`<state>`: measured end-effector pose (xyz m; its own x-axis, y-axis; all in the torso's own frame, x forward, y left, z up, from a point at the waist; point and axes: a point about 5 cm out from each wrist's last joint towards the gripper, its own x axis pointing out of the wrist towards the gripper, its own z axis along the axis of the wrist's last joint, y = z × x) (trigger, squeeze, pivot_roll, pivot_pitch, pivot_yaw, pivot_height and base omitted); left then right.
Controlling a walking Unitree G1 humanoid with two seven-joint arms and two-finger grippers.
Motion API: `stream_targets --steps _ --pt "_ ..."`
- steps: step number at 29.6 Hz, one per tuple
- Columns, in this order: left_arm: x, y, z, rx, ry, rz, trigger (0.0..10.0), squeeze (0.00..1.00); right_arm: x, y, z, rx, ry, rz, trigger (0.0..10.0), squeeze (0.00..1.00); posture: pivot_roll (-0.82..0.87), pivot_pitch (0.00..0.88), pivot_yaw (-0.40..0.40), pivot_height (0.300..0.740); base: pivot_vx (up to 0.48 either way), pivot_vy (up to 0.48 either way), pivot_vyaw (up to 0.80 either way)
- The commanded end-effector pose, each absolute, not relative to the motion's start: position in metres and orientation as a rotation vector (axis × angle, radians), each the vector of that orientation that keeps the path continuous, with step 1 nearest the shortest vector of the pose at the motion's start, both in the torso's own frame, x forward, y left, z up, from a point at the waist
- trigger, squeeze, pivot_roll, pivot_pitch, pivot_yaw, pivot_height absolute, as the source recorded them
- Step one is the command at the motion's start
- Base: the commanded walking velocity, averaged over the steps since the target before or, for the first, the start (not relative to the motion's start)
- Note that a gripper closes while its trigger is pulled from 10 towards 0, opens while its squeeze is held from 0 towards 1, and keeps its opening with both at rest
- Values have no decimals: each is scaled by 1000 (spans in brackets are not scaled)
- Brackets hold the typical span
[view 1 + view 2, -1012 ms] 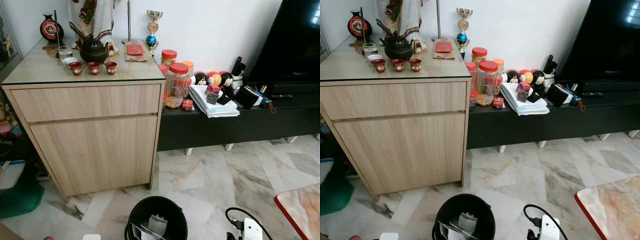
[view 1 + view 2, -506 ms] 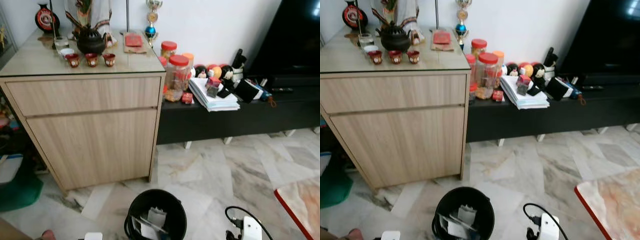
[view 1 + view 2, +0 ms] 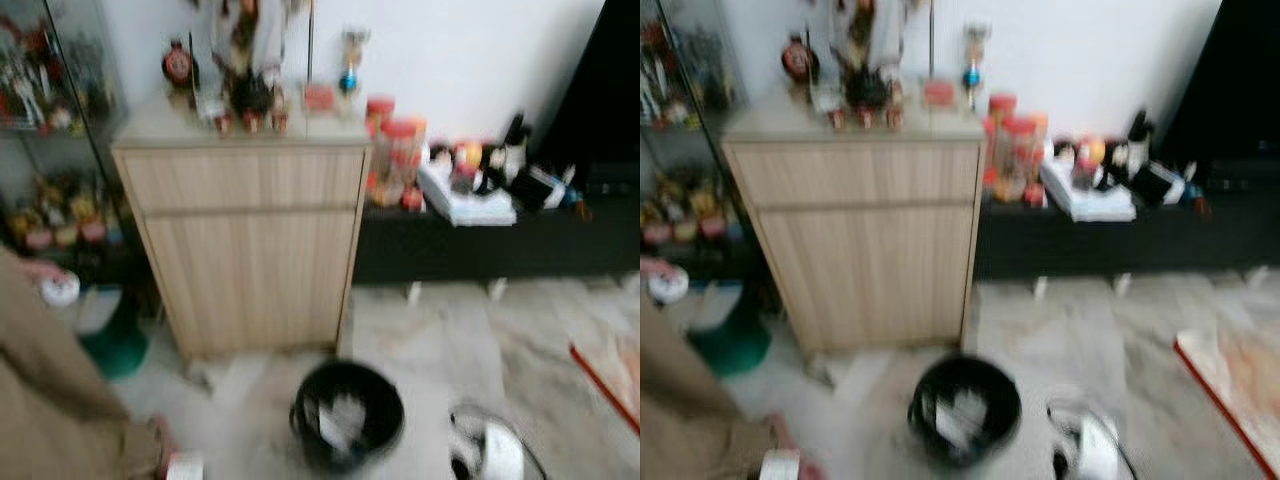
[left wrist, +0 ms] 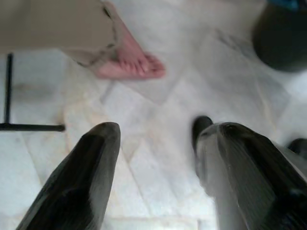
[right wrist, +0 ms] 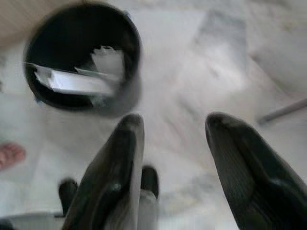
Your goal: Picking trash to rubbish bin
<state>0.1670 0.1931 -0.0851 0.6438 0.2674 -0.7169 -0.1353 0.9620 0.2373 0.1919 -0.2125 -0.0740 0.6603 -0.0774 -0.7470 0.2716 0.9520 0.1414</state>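
On the marble floor (image 3: 440, 330) just in front of the wooden cabinet (image 3: 255, 250) stood the black rubbish bin (image 3: 347, 415), round and open-topped, already holding white scraps of paper (image 5: 79, 79) against its dark inside. Hung low above the tiles with fingers spread and empty: the left gripper (image 4: 158, 158). Likewise parted and holding nothing, the right gripper (image 5: 175, 143), with the bin just beyond its tips. Blurred throughout in both eye views, so judged as taken mid-stride or mid-turn. Could not make out any loose trash on the floor through that blur.

Risks, as judged: a bare foot (image 4: 129, 64) of a person (image 3: 60, 400) lay near the left gripper, so could be struck or stepped close to during a swing or a step. Could also knock or tip the bin, light as it looked and so near the robot's feet.
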Motion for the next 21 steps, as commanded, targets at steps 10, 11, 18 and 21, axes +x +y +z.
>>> stream_targets --steps 10,11,18,21 --pt "167 185 -86 161 849 209 10000 0 194 -223 -70 231 809 -215 10000 0 -65 53 -123 740 -144 0 0" --pt "167 185 -86 160 850 209 10000 0 195 -224 -70 231 808 -215 10000 0 -65 53 -123 740 0 0 0" --pt "168 185 -86 161 849 209 10000 0 195 -224 -70 226 805 -207 10000 0 -65 51 -124 740 0 0 0" --pt "168 185 -86 163 849 209 10000 0 195 -223 -69 223 804 -203 10000 0 -65 51 -124 740 0 0 0"
